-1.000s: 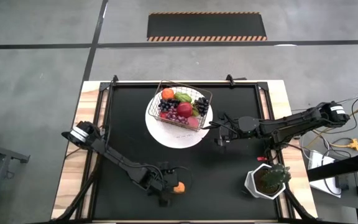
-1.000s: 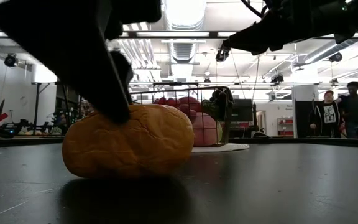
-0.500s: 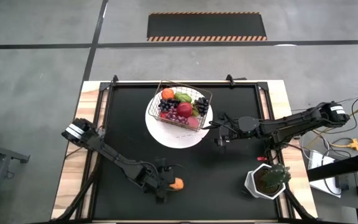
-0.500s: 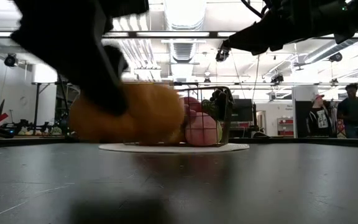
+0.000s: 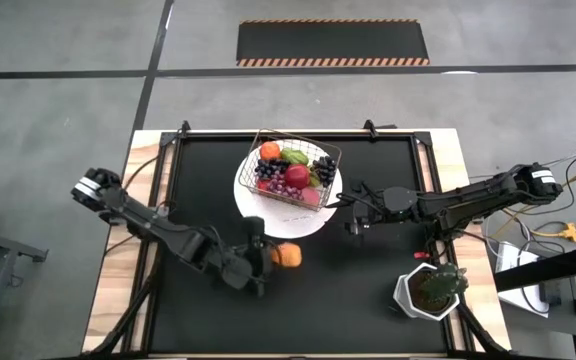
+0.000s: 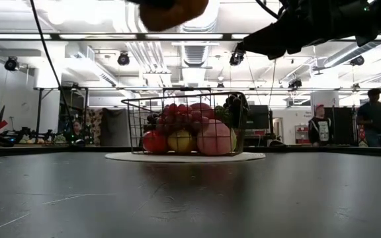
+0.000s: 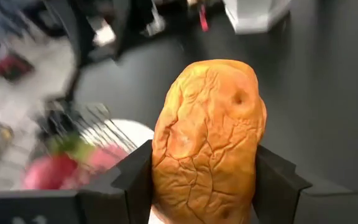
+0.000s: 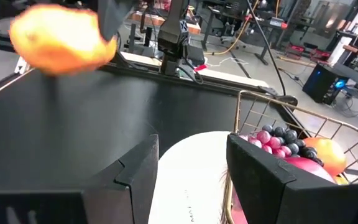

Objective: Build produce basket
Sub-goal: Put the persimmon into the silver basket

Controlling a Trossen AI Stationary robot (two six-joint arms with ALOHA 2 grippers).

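Observation:
My left gripper (image 5: 268,256) is shut on an orange-yellow wrinkled toy fruit (image 5: 287,255), held in the air just near of the white plate (image 5: 268,218). The fruit fills the left wrist view (image 7: 207,134) and shows at the top of the low view (image 6: 174,10). The dark wire basket (image 5: 296,168) stands on the plate by its bottom, filled with apples, grapes, an orange and a green pepper. My right gripper (image 5: 352,216) is open and empty at the plate's right edge. The plate rim (image 8: 188,163) shows between its fingers. My left gripper pinches the fruit's two opposite sides (image 7: 164,169) between its two fingers, toward the fruit's near end. The fingers come roughly level from the table's left side. The fruit is lifted clear of the table, its free end pointing away from the gripper.
A white hexagonal pot with a green plant (image 5: 430,288) stands at the table's near right corner. People stand in the room behind the table (image 6: 319,127). The black table top (image 5: 208,180) is bare left of the plate.
My left gripper has lifted the orange-yellow fruit off the table near the near edge. It has carried the fruit up and toward the far edge, to just beside the plate. The fruit has risen from table level to the top of the low view.

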